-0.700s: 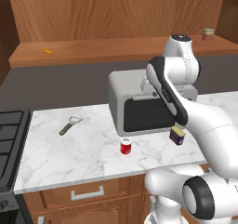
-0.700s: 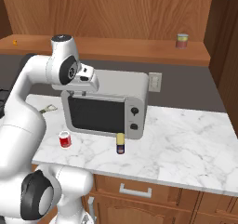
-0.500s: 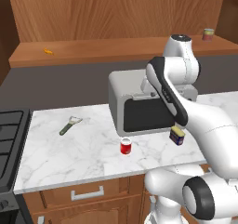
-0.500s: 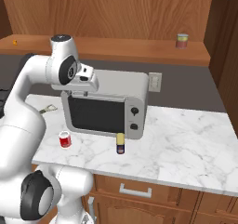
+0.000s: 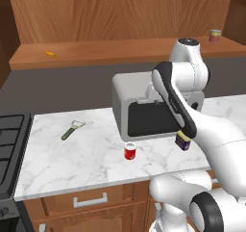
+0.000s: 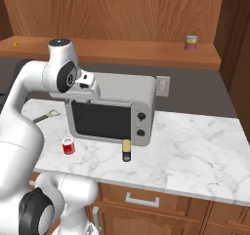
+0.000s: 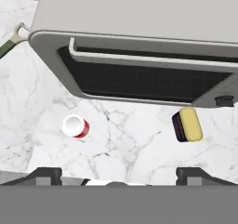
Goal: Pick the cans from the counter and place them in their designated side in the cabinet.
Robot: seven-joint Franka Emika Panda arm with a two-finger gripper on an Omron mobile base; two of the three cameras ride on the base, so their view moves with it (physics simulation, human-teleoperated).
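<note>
Marble tabletop (image 5: 72, 159) carries a grey microwave (image 6: 110, 107) with two cans standing upright just in front of it, neither of them touching it. The red can (image 5: 129, 151) stands before the microwave's left part, and the blue can (image 6: 126, 151), with its yellow top, stands before the right part, below the knobs; the two are well apart. In the hand view, looking down from above, the red can (image 7: 76, 126) sits lower left and the blue can (image 7: 188, 125) lower right, with the microwave's dark door above them. The gripper (image 7: 118, 174) hangs over the front of the tabletop with its two finger tips spread wide, one near each lower corner of that view, and nothing is held between them. The arm's elbow is raised in front of the microwave. A green-handled peeler (image 5: 72, 129) lies on the tabletop to the left. Above, the long wooden cabinet (image 5: 120, 53) shelf holds a pale can (image 6: 191, 42) near its right end and a small orange thing (image 5: 50, 53) near its left end.
</note>
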